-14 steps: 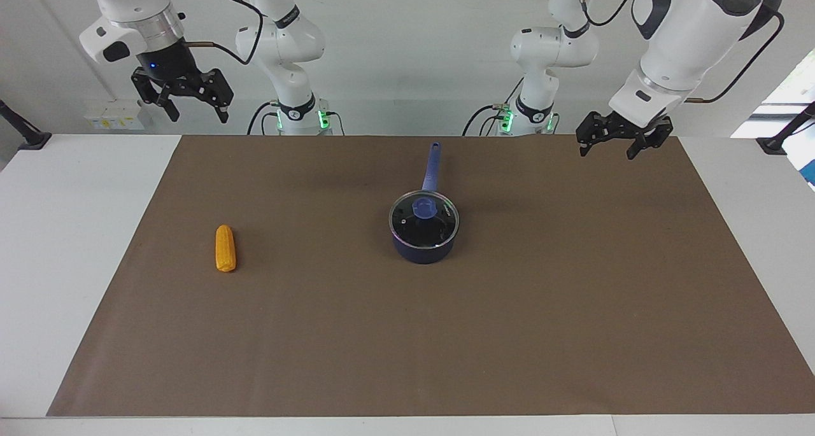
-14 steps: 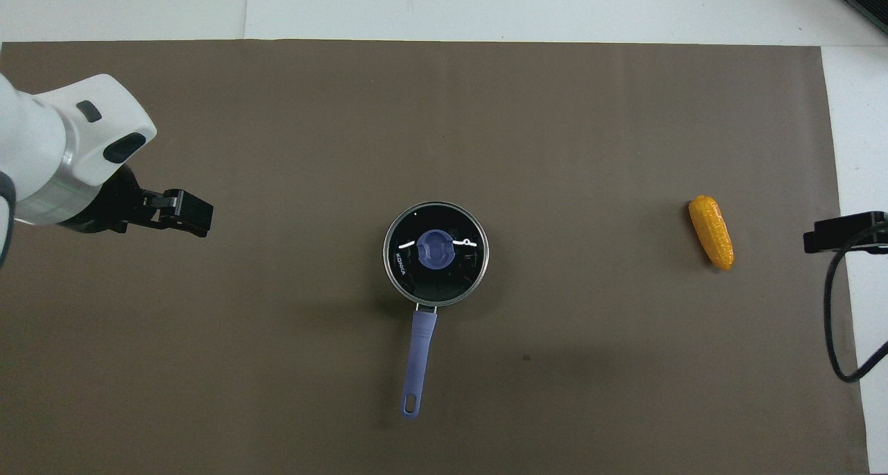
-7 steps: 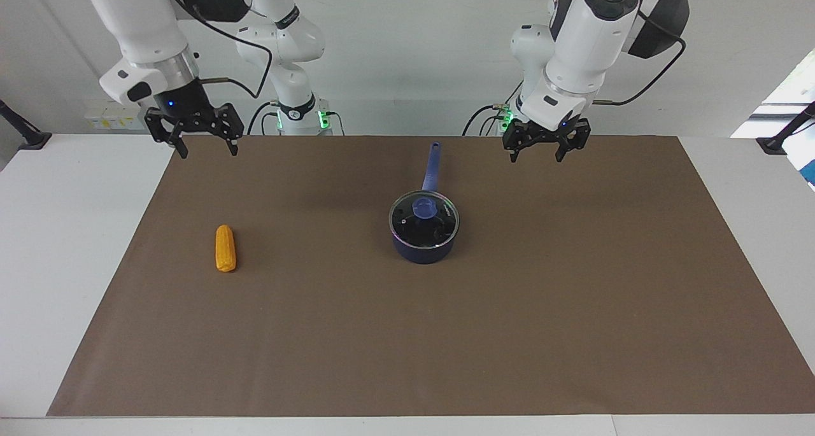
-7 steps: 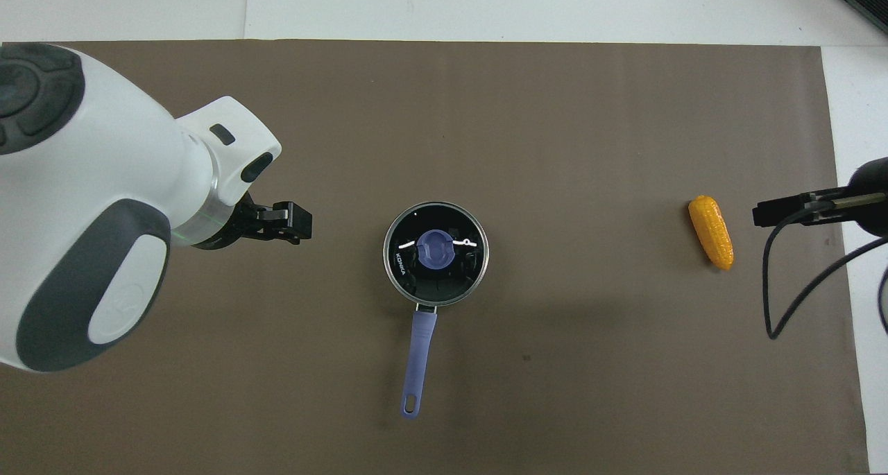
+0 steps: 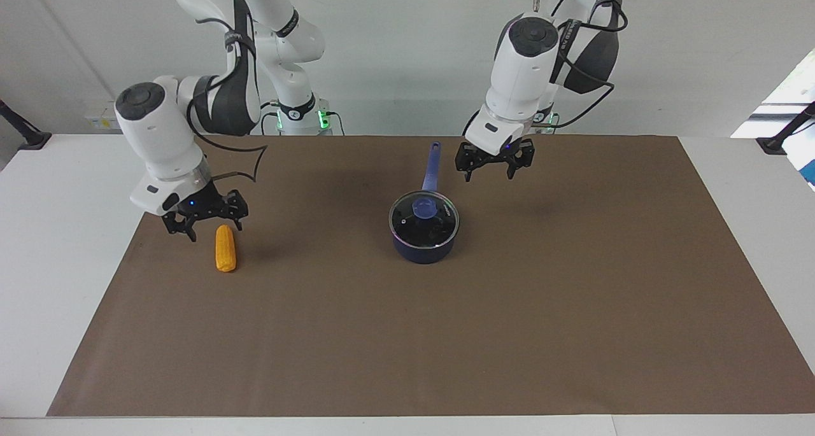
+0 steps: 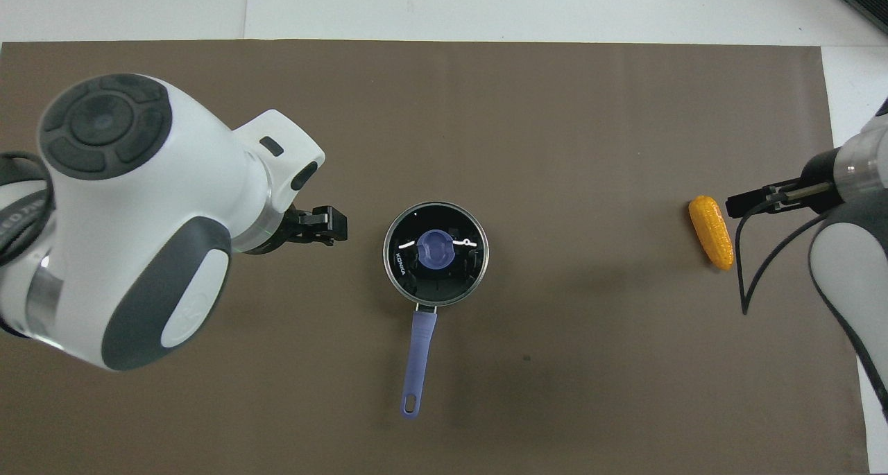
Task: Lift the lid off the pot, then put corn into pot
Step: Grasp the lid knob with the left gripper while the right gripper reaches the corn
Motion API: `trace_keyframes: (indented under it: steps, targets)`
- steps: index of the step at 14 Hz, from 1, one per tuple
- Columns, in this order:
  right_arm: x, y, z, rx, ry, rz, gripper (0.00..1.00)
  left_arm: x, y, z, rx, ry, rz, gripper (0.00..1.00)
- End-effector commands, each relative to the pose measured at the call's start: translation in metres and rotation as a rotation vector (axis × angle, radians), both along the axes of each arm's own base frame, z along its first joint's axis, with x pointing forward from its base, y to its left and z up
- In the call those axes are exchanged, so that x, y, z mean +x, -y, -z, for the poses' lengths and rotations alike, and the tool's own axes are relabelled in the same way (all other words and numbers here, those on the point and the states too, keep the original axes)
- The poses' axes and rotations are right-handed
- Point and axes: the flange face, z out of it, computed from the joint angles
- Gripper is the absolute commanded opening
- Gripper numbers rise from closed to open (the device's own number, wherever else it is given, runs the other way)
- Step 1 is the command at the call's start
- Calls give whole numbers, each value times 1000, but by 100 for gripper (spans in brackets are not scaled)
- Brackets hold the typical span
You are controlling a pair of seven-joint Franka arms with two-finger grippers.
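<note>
A white bench [image 5: 76,283] carries a broad brown matte mat [image 5: 509,334]. Near the mat's centre stands the pot [image 5: 423,248], a small dark navy saucepan with a black inside. In the facing view its long straight blue handle [image 5: 431,166] points to 12 o'clock, toward the robots. The lid [image 5: 424,219] sits flat on the pot: a round clear glass disc with a thin shiny metal rim and a smooth blue knob [image 5: 424,208] at its centre.

The corn [image 5: 225,248] lies on the mat toward the right arm's end, well apart from the pot at its 9 o'clock in the facing view. It is a stubby yellow-orange cob with rounded ends and a bumpy kernel surface.

The left tool [image 5: 488,166] hangs in the air over the mat beside the pot's handle, at about 1 o'clock from the lid in the facing view. Its fingers are spread and it grasps nothing. The right tool [image 5: 204,223] hovers well above the mat near the corn, at its 10 o'clock, also spread and empty, not touching the cob.

Both tools appear to be on approach, and neither step is done. The lid comes first. The left tool likely needs to centre over the blue knob, come down, and clench on it before lifting straight up. The glass may slip if gripped off-centre.
</note>
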Motion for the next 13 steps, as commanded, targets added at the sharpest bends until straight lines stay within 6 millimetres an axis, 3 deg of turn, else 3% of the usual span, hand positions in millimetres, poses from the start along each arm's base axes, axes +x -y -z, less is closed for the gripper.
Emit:
trace_keyframes:
  steps: [1,4,5,9,12,13]
  targets:
    - [-5,20,39,1,-1,-85,100,-6,40,27,-20,27,-48,100]
    - [-24,37,83,-3,-13,-108,100,-14,83,56,-21,41,-79,100]
    - [-26,37,95,-4,-15,-110,100,-12,86,61,-27,48,-96,100]
    - [-28,33,102,-3,-21,-113,98,-11,103,86,-37,58,-111,100]
    - [-28,33,102,-3,-21,-111,36,-12,111,104,-3,75,-98,100]
    - [-29,36,102,-3,-23,-108,8,-12,114,108,-5,90,-95,100]
